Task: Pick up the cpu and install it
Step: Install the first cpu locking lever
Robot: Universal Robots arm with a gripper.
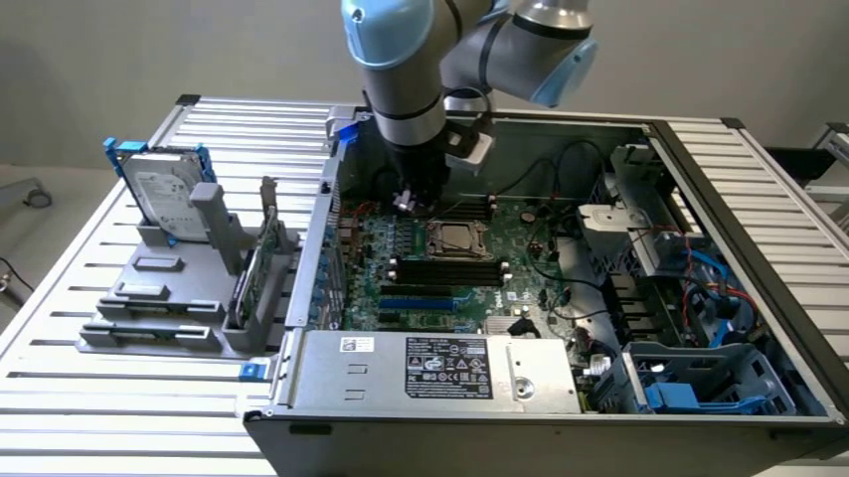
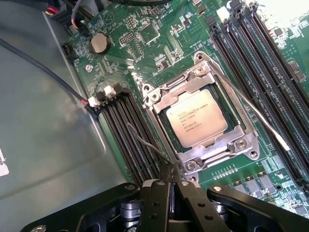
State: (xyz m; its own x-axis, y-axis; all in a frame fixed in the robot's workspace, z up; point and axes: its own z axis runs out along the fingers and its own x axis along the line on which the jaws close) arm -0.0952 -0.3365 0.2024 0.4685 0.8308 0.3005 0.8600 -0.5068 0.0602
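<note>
With the tool (image 2: pixel 172 176) nearest in the wrist view, its two fingers are seen closed together. The tips are positioned just beside one corner of the metal socket frame (image 2: pixel 241 143), at the end of a thin wire lever (image 2: pixel 145 140). Whether the lever is touched cannot be determined. The cpu (image 2: pixel 197 118) is seated flat inside the frame, silver top upward. Black memory slots (image 2: pixel 126 130) are located on both sides of the socket. A coin cell (image 2: pixel 99 42) is mounted farther out on the green board (image 2: pixel 159 53).

In the exterior view, the power supply (image 1: pixel 438 368) is found at the front of the open computer case (image 1: pixel 531 447). The case is placed on the slatted worktop (image 1: pixel 80 417). Beyond the socket, the arm (image 1: pixel 398 70) is held upright over the board.
</note>
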